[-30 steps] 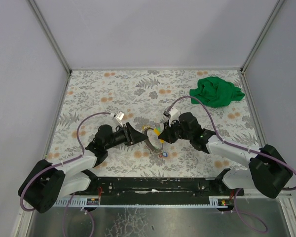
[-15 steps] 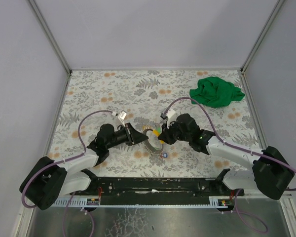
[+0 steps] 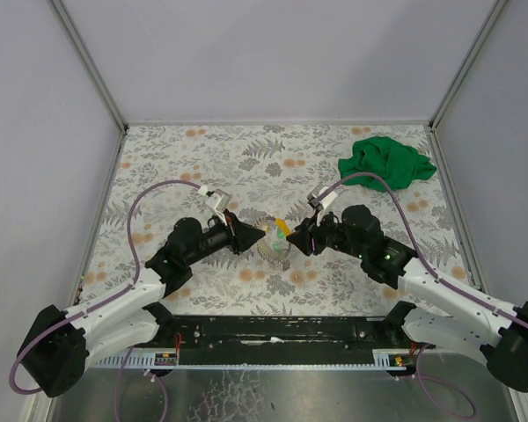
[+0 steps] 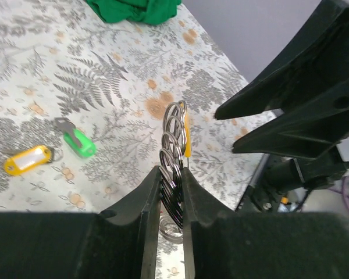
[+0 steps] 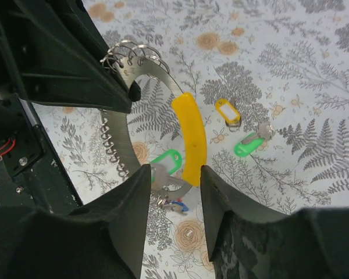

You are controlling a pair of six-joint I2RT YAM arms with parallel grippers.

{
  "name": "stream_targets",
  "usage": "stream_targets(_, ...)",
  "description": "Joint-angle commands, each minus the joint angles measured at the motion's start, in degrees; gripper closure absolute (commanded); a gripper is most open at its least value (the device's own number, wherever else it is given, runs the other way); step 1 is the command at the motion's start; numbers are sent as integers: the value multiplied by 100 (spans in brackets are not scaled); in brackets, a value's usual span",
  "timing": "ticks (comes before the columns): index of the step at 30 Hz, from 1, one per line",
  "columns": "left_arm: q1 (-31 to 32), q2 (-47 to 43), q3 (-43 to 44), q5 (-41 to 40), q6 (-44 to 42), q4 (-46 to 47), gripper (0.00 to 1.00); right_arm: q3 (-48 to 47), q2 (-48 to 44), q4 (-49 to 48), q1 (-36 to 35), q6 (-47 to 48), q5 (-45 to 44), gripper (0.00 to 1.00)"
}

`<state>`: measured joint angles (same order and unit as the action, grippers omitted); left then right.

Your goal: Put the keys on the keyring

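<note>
So here's where we're at. The left fingers [image 4: 144, 203] are pinched tight on the silvery metal keyring [image 4: 172, 168], the one with the coil of little loops and a yellow plastic strip. They're holding it on edge above the middle of the floral-patterned bench [image 3: 202, 158]. The right fingers [image 5: 131, 197] face it from the 3 o'clock side. They're spread apart and, as far as we can see, clamping nothing.

There's a green tag with a metal key sitting in the gap between them, right by the ring. We honestly can't tell if that one is threaded on or not.

Two keys are definitely loose on the bench. The small yellow-tagged key [image 4: 28, 160] and the small green-tagged key [image 4: 78, 142] lie close together, around 9 o'clock of the ring in the left wrist view. The crumpled green cloth [image 3: 385, 163] is way off at 1 o'clock and doesn't matter here.

Our read is we're in between keys, with the ring steadied and the free side ready to fetch. The next move needs a clean pinch on one tiny tag, then lining its hole up with a loop. Fiddly stuff.
</note>
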<state>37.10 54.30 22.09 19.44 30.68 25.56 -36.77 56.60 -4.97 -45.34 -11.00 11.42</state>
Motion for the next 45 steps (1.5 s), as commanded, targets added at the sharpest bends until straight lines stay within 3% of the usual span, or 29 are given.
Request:
stream_targets(1, 376, -248, 370, -996, -1089, -372, 100, 64, -528, -31, -54, -82, -218, 54)
stream_targets(6, 892, -259, 612, -1495, -1747, -428, 100, 314, -432, -381, -49, -234, 290, 56)
stream_targets(13, 1262, -139, 902, -1975, -2065, -568, 100, 527, -45, -811, -54, -538, 120, 59)
stream_targets(28, 1398, -96, 883, -2066, -2022, -266, 100, 879, 205, -1739, -53, -1324, 300, 61)
stream_targets(42, 1415, -284, 680, -2230, -1971, 15, 100, 891, 450, -1888, -61, -1517, 427, 72)
stream_targets(45, 1415, -297, 646, -2231, -1937, 92, 100, 902, 468, -1953, -57, -1520, 468, 80)
